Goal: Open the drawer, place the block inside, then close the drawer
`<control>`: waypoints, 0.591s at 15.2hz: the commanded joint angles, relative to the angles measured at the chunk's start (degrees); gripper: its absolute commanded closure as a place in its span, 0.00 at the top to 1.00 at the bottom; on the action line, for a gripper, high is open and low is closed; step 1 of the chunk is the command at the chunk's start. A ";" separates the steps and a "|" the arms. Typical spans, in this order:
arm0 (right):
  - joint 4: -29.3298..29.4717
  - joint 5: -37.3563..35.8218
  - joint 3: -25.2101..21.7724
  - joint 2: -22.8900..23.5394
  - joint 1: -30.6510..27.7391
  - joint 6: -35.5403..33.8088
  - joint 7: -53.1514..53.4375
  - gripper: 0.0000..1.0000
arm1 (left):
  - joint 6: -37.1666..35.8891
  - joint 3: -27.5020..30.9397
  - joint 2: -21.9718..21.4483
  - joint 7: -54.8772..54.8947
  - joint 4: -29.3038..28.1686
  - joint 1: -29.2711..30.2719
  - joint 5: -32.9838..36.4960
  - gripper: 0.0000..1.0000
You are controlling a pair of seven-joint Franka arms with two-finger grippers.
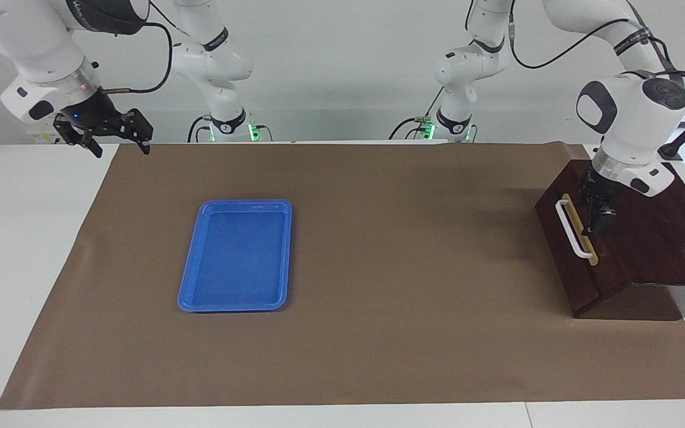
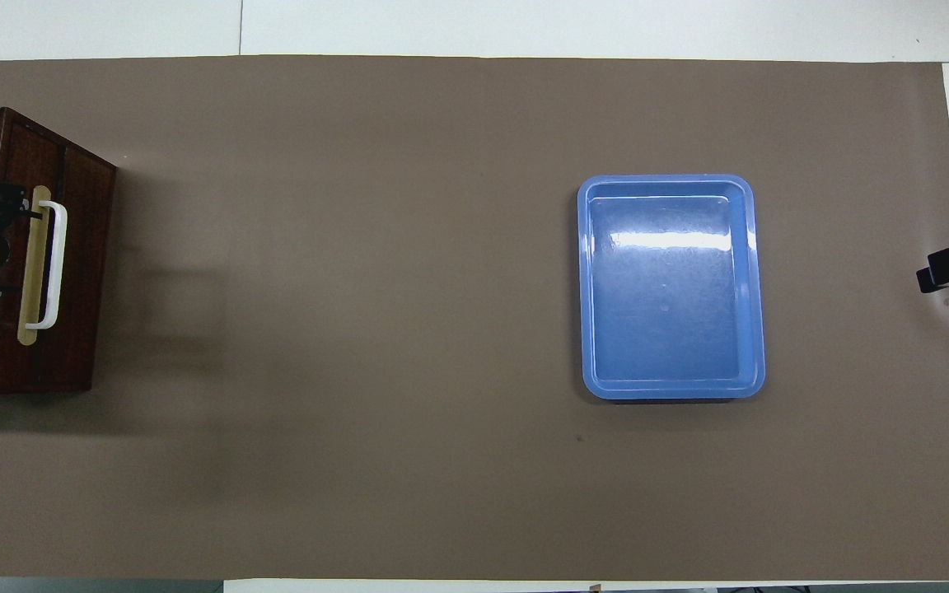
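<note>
Though shut, drawer (image 1: 568, 238); bare tray (image 1: 200, 285).

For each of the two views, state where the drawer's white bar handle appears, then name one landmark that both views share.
Facing view: the white bar handle lies at the picture's right edge, on the drawer front, beside the left gripper.
Overhead view: the handle lies at the picture's left edge, mid-height.
Shared landmark: the blue tray, toward the right arm's end of the table.
</note>
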 commanded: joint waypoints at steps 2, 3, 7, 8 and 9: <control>-0.05 -1.32 0.28 -0.36 -0.61 0.60 0.80 1.00 | -1.87 -0.10 -0.12 0.88 5.62 -5.37 1.08 1.00; -0.14 -1.67 0.28 -0.36 -0.26 0.95 0.80 1.00 | -3.45 -0.10 -0.12 1.67 6.68 -7.12 1.08 1.00; -0.49 -3.26 0.37 -0.54 0.00 1.13 0.80 1.00 | -13.28 -0.63 -1.17 14.82 11.33 -10.47 -0.14 1.00; -0.49 -3.26 0.37 -0.54 0.00 1.13 0.80 1.00 | -16.26 -0.71 -1.35 18.34 12.74 -11.43 -0.15 1.00; -0.49 -3.26 0.37 -0.54 0.00 1.13 0.80 1.00 | -18.56 -0.72 -1.79 21.42 14.06 -12.14 -0.32 1.00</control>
